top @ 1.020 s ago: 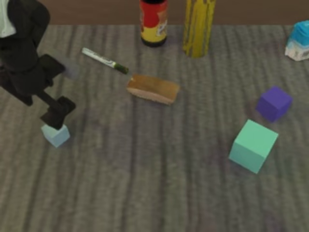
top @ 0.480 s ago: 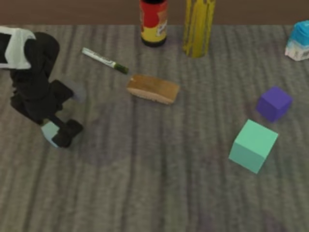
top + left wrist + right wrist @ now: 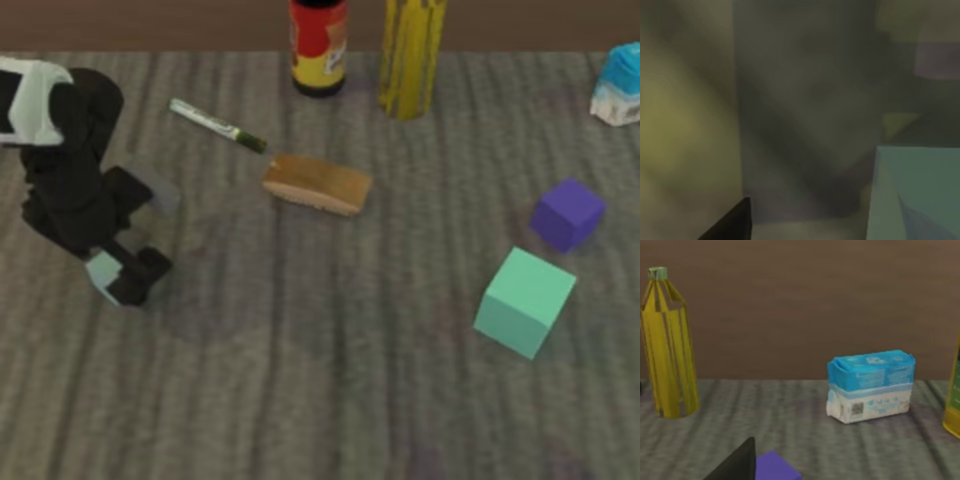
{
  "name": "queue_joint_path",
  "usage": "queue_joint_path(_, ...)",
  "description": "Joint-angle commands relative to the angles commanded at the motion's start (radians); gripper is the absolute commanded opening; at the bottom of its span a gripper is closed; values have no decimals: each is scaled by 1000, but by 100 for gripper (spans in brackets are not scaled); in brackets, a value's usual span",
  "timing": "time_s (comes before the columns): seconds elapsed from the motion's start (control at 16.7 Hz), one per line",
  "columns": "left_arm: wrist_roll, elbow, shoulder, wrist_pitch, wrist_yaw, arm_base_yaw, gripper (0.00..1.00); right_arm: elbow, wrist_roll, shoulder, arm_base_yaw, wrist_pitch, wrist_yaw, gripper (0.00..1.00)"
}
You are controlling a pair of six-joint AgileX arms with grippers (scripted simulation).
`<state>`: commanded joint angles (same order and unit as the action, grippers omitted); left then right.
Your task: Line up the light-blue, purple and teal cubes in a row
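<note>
Left gripper (image 3: 118, 272) low at the left edge of the top view, a little above mid-height, black fingers straddling the light-blue cube (image 3: 101, 270). Only a pale sliver of that cube showing between and beside the dark fingers (image 3: 141, 275), the rest hidden under the arm. Still open by the look of it, a gap between the visible fingertip and the cube, though exact spread hard to make out from above. In the left wrist view, a pale blue-green face of the light-blue cube (image 3: 920, 195) filling the lower right corner, one dark fingertip (image 3: 732, 225) at the bottom edge, the remainder a blur.

Purple cube (image 3: 567, 213) at the right of the top view, slightly above centre height, resting on the grey table (image 3: 320, 380). Teal cube (image 3: 525, 301) just below and to the left of the purple one, near but apart, turned at an angle. Both well away from the light-blue cube, across the whole width of the frame.

Right gripper out of the top view; in the right wrist view one dark finger (image 3: 737, 465) at the bottom edge, a corner of the purple cube (image 3: 775, 467) beside it; fingers' spread impossible to tell.

Along the top edge: red-labelled bottle (image 3: 318, 45), yellow bottle (image 3: 411, 55), blue-and-white carton (image 3: 620, 85) in the upper right corner. Marker pen (image 3: 215, 125) and wooden brush block (image 3: 317, 184) left of centre, upper half.
</note>
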<state>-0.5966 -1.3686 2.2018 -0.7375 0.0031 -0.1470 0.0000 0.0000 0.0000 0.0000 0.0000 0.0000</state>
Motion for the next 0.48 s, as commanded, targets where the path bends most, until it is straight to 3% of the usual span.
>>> queue_joint_path(0.48, 0, 0, 0, 0, 0, 0, 25, 0, 0, 0, 0, 0, 0, 100)
